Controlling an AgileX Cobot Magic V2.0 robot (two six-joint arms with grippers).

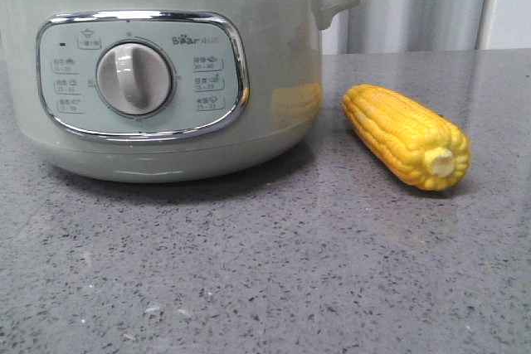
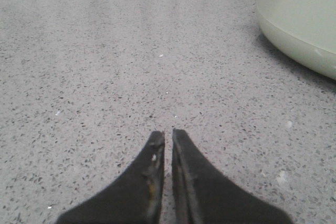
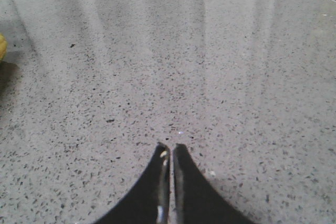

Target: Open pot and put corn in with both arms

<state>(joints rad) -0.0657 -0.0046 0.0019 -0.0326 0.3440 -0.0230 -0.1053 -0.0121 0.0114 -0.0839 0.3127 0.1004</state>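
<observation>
Speckled grey stone worktop (image 1: pixel 265 271) | sage-green round electric pot (image 1: pixel 166 72) lidded, bright yellow corn cob (image 1: pixel 406 136) beside it | left gripper (image 2: pixel 168 135), right gripper (image 3: pixel 170 146): jaws closed, empty | corn likely light, stiff (grip mid-cob)

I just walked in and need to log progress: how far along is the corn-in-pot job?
Nothing looks done. The pot appears still covered, and the corn lies on the table beside it. The left gripper and right gripper are shut and empty. Opening the pot and loading the corn remain.
</observation>
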